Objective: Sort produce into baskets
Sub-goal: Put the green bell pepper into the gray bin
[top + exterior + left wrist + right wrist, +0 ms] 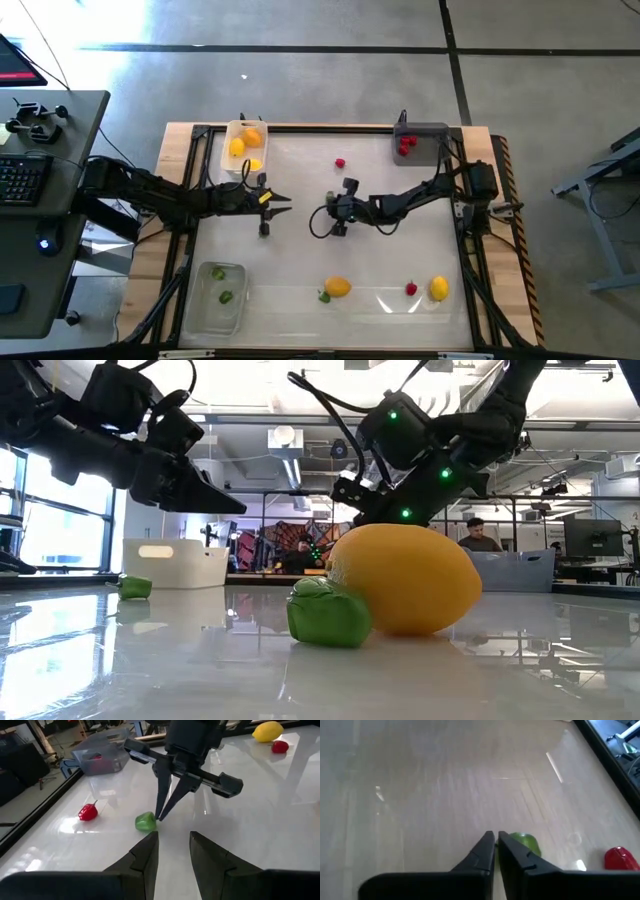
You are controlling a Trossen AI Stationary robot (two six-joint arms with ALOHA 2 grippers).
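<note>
1. From above, the right tool (338,229) hangs over the middle of the table (300,270), with the left tool (285,205) just across from it, the two pointing toward each other.
2. The left wrist view shows what lies under the right tool (159,816): a small green piece (145,821) on the table, with the tool's fingertips pressed together and their tips right at the piece's edge, pinching it.
3. The right wrist view confirms this: the fingers of the right tool (496,840) stand almost touching, and the green piece (526,842) is held at their tips.
4. The left tool (172,839) is slightly spread and holds nothing.
5. The high view shows the baskets: a white tray (227,136) with yellow and orange fruit at the far left, a dark grey tray (430,131) with red berries at the far right, and a clear tray (205,305) with green pieces at the near left.
6. Along the near edge lie an orange fruit (338,287) with a green bit beside it, a red berry (411,289) and a yellow fruit (439,288); another red berry (340,162) lies farther back.
7. The low view shows the orange fruit (405,580) touching its green neighbour (328,613).
</note>
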